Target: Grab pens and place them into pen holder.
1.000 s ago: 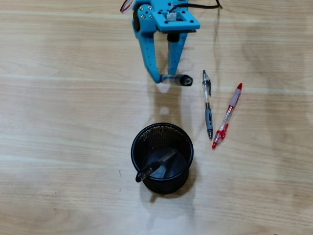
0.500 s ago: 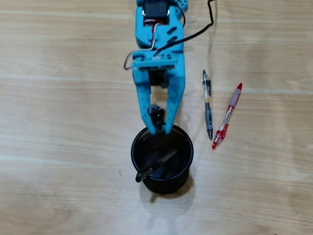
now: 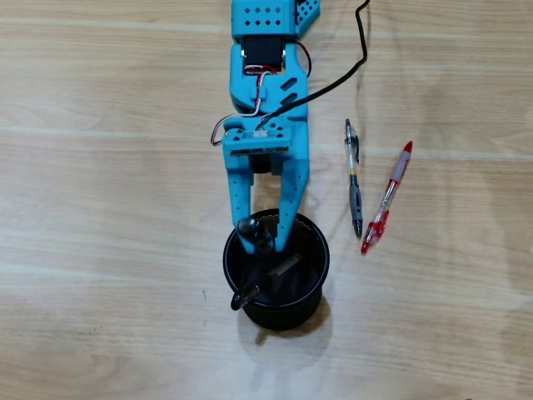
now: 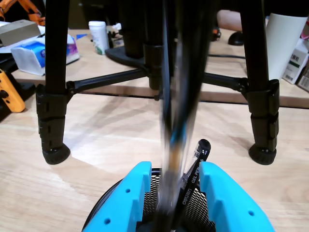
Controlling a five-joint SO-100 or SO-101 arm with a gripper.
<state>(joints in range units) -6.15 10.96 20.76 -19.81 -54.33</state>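
The black mesh pen holder (image 3: 321, 254) stands on the wooden table, and my blue gripper (image 3: 265, 243) hangs over its far rim with the jaws apart. One dark pen (image 3: 252, 234) stands upright between the jaws, by the finger on the left in the overhead view. A second dark pen (image 3: 255, 290) leans out over the holder's left rim. In the wrist view the gripper (image 4: 175, 165) frames the holder's mesh (image 4: 151, 194). A motion-blurred pen (image 4: 179, 116) stands between the fingers with gaps on both sides, beside a black gel pen (image 4: 196, 162). A black-grey pen (image 3: 353, 177) and a red pen (image 3: 387, 200) lie on the table to the right.
A black cable (image 3: 360, 50) runs from the arm to the top right in the overhead view. In the wrist view, black tripod legs (image 4: 53, 121) (image 4: 263, 121) stand ahead on either side. Boxes, a bottle and a white cup sit on a table behind them.
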